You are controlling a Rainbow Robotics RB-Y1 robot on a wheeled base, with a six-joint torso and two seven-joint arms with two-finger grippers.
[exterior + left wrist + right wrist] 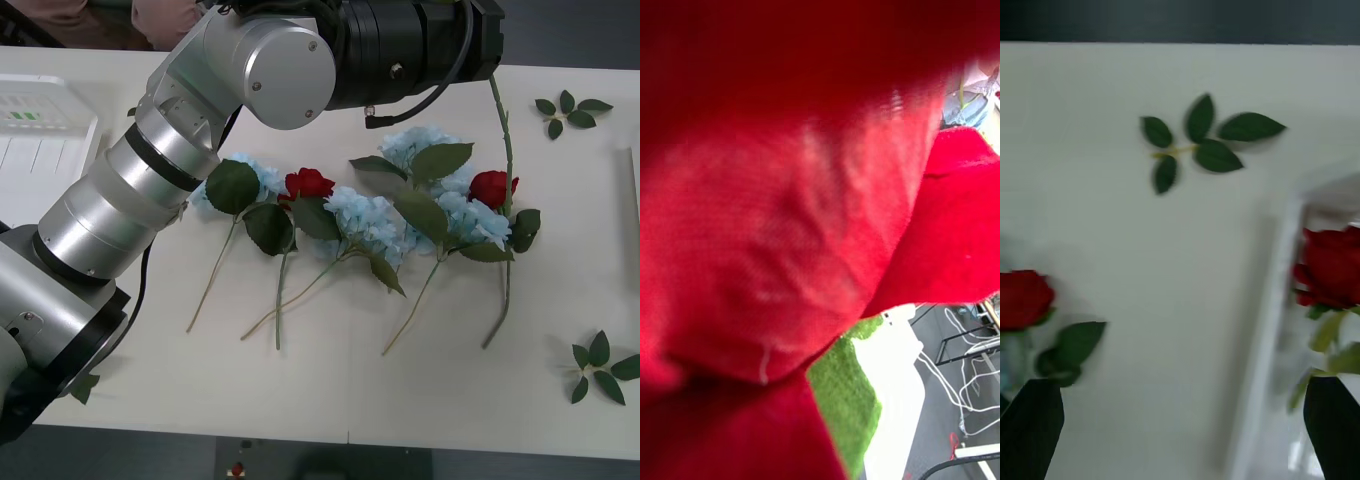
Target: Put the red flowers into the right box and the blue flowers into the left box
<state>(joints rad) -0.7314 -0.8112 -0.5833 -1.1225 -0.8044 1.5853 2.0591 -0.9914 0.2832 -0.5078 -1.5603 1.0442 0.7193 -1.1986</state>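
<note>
From the right wrist camera, my right gripper [1180,420] is wide open, its two black fingertips [1030,427] far apart above the white table [1172,285]. At its 9 o'clock, one of the red flowers [1022,298] lies on the table. At 3 o'clock another red head [1334,266] sits inside the whitish rim of the right box [1274,315]. A leaf sprig [1199,146] lies farther off at 12 o'clock.

The left wrist camera is pressed against red petals [790,210], and the left gripper is closed on a green stem.

In the front view, the left arm [150,190] reaches from 8 o'clock to 1 o'clock, where a green stem [500,115] hangs below its wrist. At centre, the blue flowers [365,220] lie in a row with two red ones among them. The left box [40,130] sits at 10 o'clock; its small green marks are too small to read.
</note>
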